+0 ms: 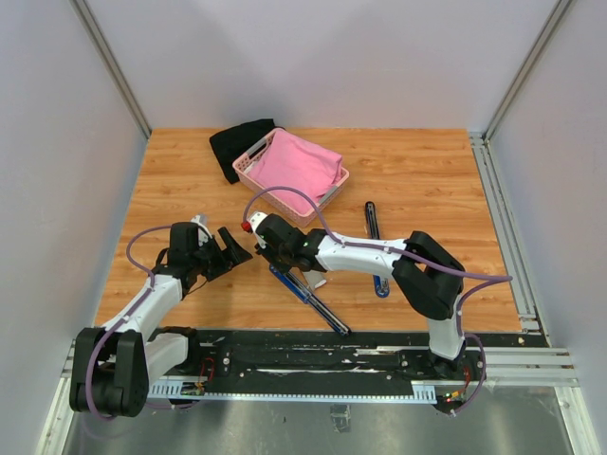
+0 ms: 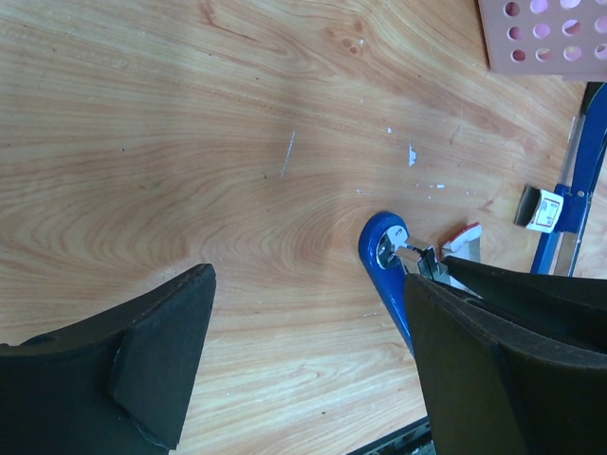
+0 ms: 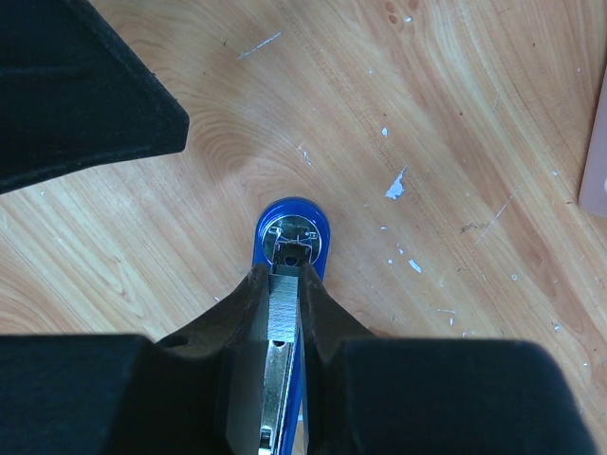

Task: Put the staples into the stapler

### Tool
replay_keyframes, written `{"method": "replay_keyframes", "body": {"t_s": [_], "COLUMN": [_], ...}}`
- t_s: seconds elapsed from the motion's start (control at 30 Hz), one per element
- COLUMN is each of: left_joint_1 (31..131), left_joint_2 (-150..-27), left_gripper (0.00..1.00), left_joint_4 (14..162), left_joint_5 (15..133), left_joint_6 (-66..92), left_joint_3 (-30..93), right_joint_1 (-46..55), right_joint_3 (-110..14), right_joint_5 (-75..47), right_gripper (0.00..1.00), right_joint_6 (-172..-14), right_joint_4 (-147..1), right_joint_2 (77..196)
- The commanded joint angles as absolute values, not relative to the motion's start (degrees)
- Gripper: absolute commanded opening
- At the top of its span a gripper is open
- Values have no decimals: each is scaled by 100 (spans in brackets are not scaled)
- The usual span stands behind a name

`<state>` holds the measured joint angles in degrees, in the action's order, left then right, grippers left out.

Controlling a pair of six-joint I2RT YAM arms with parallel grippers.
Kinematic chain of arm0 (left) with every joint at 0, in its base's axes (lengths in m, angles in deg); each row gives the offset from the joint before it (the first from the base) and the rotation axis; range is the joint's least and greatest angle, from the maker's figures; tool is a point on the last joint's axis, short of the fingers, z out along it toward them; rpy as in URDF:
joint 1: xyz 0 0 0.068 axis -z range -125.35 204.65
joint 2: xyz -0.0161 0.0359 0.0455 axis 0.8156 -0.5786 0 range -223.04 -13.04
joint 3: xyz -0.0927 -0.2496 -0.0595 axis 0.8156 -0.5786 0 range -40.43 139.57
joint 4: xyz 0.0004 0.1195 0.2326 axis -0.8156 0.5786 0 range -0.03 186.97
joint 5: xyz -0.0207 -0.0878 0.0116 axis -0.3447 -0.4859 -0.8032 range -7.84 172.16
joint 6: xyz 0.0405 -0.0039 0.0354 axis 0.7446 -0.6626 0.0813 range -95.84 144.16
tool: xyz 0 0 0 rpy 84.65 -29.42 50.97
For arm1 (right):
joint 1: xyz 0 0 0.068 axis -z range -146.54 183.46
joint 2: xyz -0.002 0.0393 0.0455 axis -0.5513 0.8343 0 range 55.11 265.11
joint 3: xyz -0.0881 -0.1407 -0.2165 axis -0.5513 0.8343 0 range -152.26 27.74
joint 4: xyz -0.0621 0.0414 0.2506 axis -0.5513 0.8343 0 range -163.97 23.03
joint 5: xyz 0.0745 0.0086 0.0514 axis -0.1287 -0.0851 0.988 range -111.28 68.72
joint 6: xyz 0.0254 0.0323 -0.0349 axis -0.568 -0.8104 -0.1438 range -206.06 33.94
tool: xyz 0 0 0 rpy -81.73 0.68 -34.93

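The step in hand is seating the strip in the magazine. The right gripper is closed tight on the staples, a silvery strip pinched edgewise between its fingers, and holds them just above the opened blue stapler; the stapler lies flat on the worktop, towards the near edge and about midway along it. The strip seems lined up lengthwise with the metal channel, its front end just short of the stapler's rounded tip, but I cannot tell whether it touches the rail yet. The left gripper hangs spread wide and empty just left of that tip, over bare wood; a small white-and-red carton lies beside the stapler.

The next move, as I judge it, calls for a straight, gentle descent — strip kept parallel to the channel walls; then a slight easing of the fingers so the staples drop astride the rail rather than tip sideways — the left gripper could steady the stapler's base.
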<state>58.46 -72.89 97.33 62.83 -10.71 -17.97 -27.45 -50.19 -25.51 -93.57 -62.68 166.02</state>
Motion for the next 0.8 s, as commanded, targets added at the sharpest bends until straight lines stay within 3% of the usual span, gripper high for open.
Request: {"method": "replay_keyframes", "body": {"t_s": [0.0, 0.77], "left_joint_1": [5781, 5781], "left_joint_2": [-7307, -7306], "left_gripper": [84, 84], "left_joint_4": [9570, 9569], "left_joint_5": [6217, 6214], "left_joint_6": [-992, -993], "left_joint_3": [-1844, -1854], "right_joint_1": [-2694, -2684], "right_joint_3": [-5119, -5126], "right_joint_5": [-2549, -2691], "right_gripper": [14, 14], "right_joint_6": [-9363, -9727], "right_joint_4": [-6272, -5995], "right_joint_2": [16714, 16594]}}
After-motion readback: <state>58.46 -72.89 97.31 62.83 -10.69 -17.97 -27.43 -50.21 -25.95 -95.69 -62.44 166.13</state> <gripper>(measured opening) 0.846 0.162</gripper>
